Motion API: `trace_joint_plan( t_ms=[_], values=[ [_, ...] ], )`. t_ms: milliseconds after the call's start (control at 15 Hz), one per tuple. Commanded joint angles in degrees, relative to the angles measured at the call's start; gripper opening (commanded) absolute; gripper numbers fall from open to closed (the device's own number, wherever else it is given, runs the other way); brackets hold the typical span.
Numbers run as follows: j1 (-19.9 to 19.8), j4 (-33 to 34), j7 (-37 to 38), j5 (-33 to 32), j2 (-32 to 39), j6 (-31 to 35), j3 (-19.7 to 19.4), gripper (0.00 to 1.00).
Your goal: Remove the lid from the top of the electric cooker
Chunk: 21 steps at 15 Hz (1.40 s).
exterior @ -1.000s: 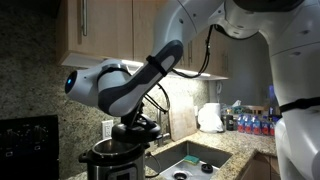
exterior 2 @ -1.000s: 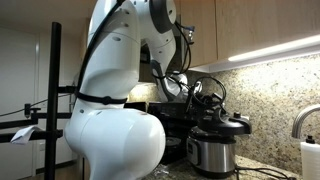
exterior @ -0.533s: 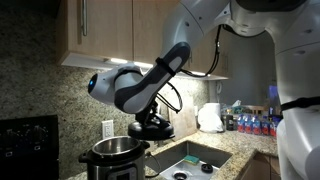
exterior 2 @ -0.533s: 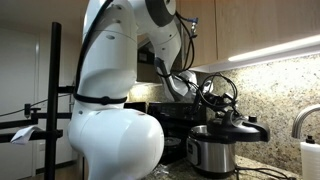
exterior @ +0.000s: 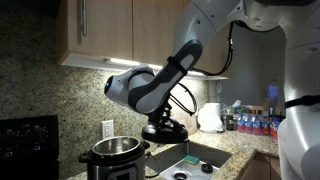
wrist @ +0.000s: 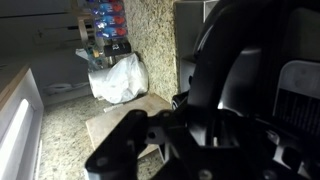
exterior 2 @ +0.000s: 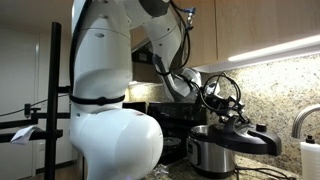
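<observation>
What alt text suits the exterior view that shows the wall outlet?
The pincer holds the black lid in the air, beside and clear of the open electric cooker on a granite counter. A sink lies to the cooker's right in the picture.

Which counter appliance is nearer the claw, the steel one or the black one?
The steel cooker: round, open-topped, just beside the claw holding the lid. The black box sits farther off.

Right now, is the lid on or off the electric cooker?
Off. In both exterior views the lid hangs from the end effector, raised beside the electric cooker, whose top rim is uncovered.
</observation>
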Motion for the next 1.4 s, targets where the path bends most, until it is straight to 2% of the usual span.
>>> trace_joint_plan(
  t_ms=[0, 200, 933, 1333],
  values=[
    [-1.6, -2.8, 0.1, 3.3, -3.6, -0.5, -0.6, 0.02],
    [-3.0, -3.4, -0.4, 4.3, -3.2, 0.6, -1.9, 0.02],
    [-10.4, -2.2, -6.4, 0.8, 0.1, 9.1, -9.3, 0.02],
    [-12.6, -0.5, -8.9, -1.8, 2.0, 8.7, -11.3, 0.02]
  ],
)
